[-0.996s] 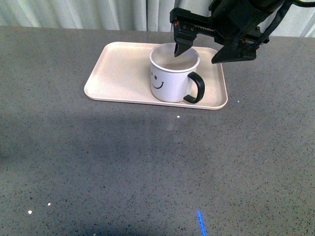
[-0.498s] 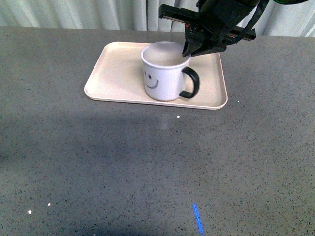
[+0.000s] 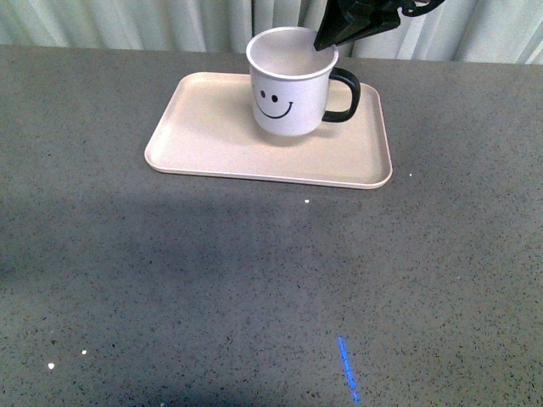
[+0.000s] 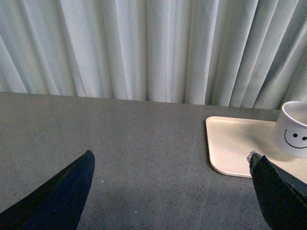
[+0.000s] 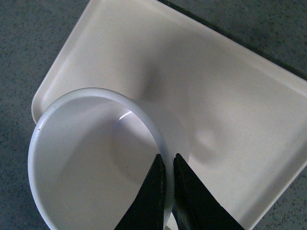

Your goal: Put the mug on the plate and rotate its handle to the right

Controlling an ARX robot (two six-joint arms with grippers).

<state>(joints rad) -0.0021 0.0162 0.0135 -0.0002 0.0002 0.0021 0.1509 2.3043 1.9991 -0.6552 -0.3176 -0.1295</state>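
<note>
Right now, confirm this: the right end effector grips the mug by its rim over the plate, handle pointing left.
Wrong on the handle: it points right, as the front view shows. The rest stands: the right end effector grips the mug by its rim over the plate.

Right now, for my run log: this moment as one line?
right end effector: shut on mug | mug: above plate | handle: points right | left end effector: open

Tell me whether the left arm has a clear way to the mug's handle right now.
Probably not: the handle sits on the far side of the mug from the left hand, and the right hand pinches the rim beside it, crowding that approach.
</note>
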